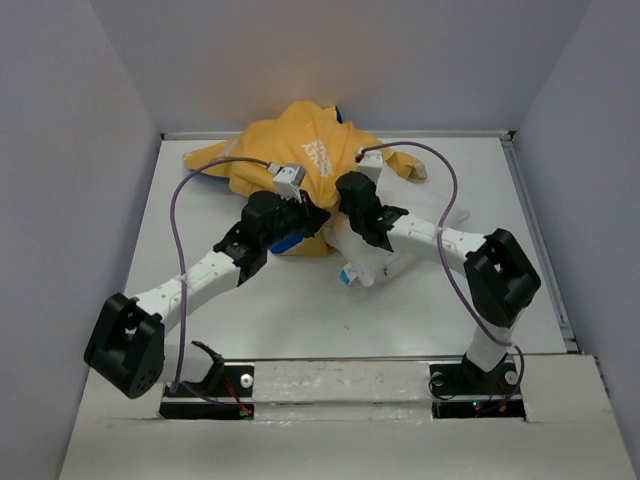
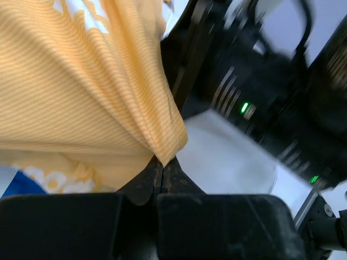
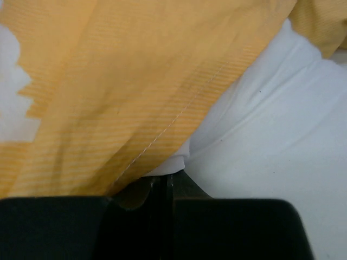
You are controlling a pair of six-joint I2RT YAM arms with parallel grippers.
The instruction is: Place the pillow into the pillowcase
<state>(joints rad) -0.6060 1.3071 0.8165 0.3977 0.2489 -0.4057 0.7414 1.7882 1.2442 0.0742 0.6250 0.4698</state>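
left gripper [image 2: 162, 169]: clamped shut | right gripper [image 3: 165, 179]: apparently clamped too | arms: angled inward

White table [image 1: 300, 320], matte, with a few dark specks near its middle. Plain pale grey walls box it in: back wall [image 1: 340, 60] beyond its far edge, left wall [image 1: 60, 200] and right wall [image 1: 590, 180] at its sides. Metal trim [image 1: 450, 134] on its far edge. Pale board [image 1: 340, 440] along its near edge. Even light, soft shadows

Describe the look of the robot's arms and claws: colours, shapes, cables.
The left arm and right arm have white links between chunky black joint housings. A looping purple cable runs along each. The left claw and right claw are matt black.
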